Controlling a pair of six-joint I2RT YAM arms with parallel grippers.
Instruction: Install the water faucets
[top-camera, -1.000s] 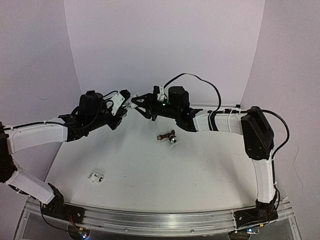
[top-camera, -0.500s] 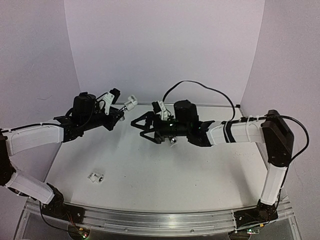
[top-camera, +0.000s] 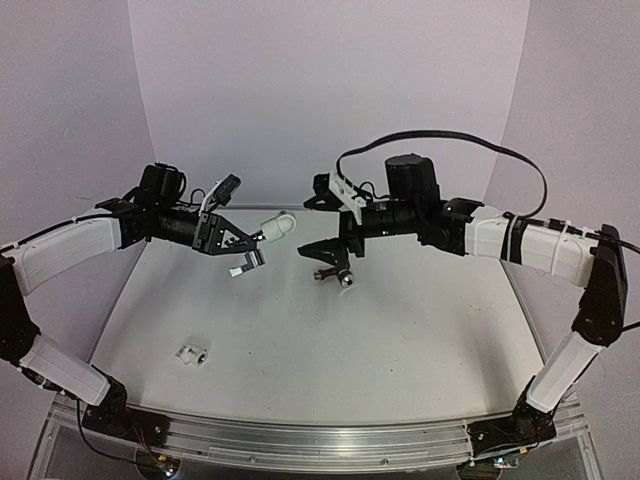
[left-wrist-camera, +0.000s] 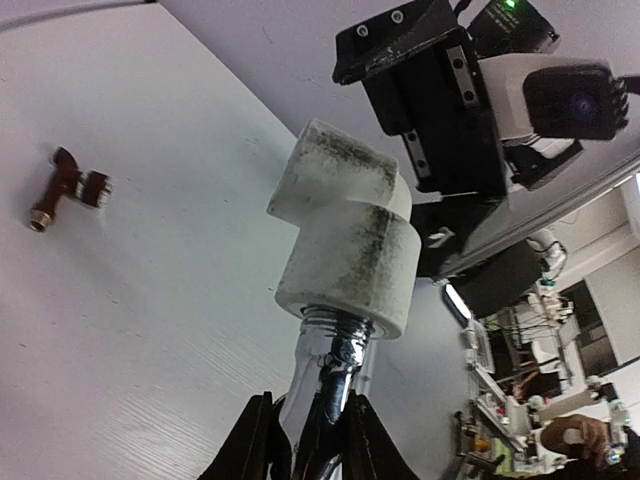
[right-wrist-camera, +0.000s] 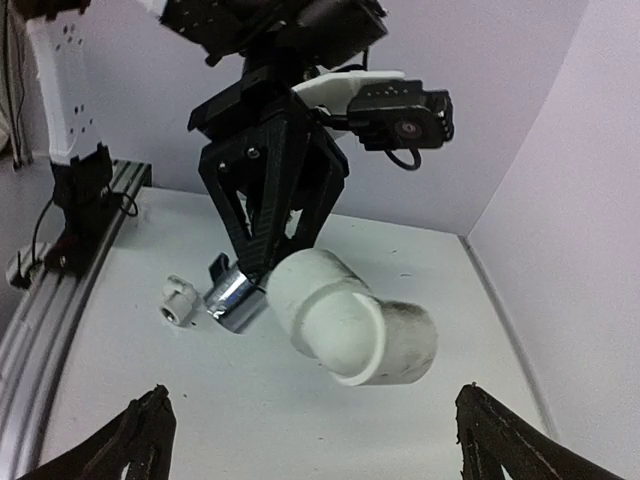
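Note:
My left gripper (top-camera: 238, 246) is shut on the shiny chrome faucet (left-wrist-camera: 322, 372), held in the air above the table. A white elbow fitting (left-wrist-camera: 345, 235) sits screwed onto the faucet's threaded end. In the right wrist view the elbow (right-wrist-camera: 350, 318) and chrome faucet (right-wrist-camera: 233, 296) hang in front of my right gripper (right-wrist-camera: 318, 425), which is open and empty, a short way off. From above, the right gripper (top-camera: 314, 222) faces the elbow (top-camera: 279, 227) with a gap between. The dark reddish-brown faucet (top-camera: 334, 274) lies on the table below the right gripper.
A small white pipe fitting (top-camera: 192, 353) lies on the table near the front left, also seen in the right wrist view (right-wrist-camera: 178, 298). White walls close the back and sides. The metal rail (top-camera: 320, 438) runs along the near edge.
My right gripper opened wide, dipped low over the table, then rose and drew back to the right. The left gripper swung right and downward with the faucet and elbow.

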